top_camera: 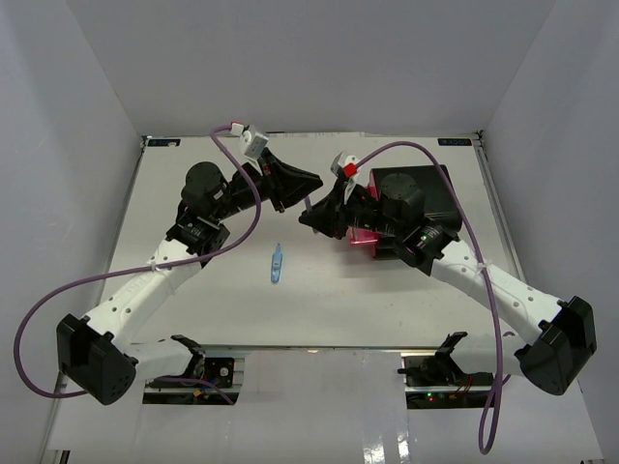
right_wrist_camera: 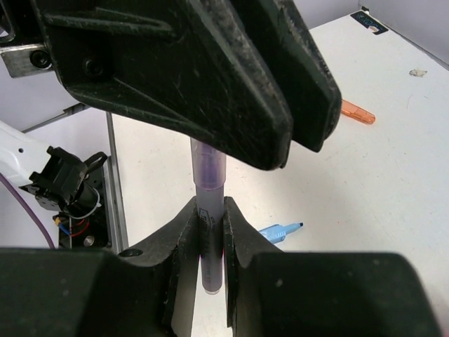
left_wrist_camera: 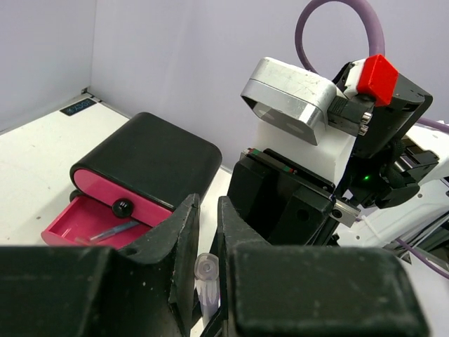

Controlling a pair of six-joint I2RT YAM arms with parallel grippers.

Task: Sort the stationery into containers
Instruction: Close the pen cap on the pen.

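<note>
Just off the front of the black cabinet (left_wrist_camera: 151,158), above the tabletop (top_camera: 368,300), the two arms meet over a single violet pen (right_wrist_camera: 209,168). The right gripper (right_wrist_camera: 210,210) has its jaws clenched on the lower part of the pen's barrel, holding it upright. The left gripper (left_wrist_camera: 208,210) comes in from the side away from the cabinet, its jaws closed on the pen's other end, so both grasp the same pen. Below the cabinet's closed pink front with its round knob (left_wrist_camera: 123,207), the open drawer (left_wrist_camera: 66,226) stands pulled out, and a thin pen (left_wrist_camera: 116,229) lies inside it. A light-blue pen (top_camera: 278,263) lies flat on the tabletop, farther out from the cabinet's front than the grippers and apart from both.
</note>
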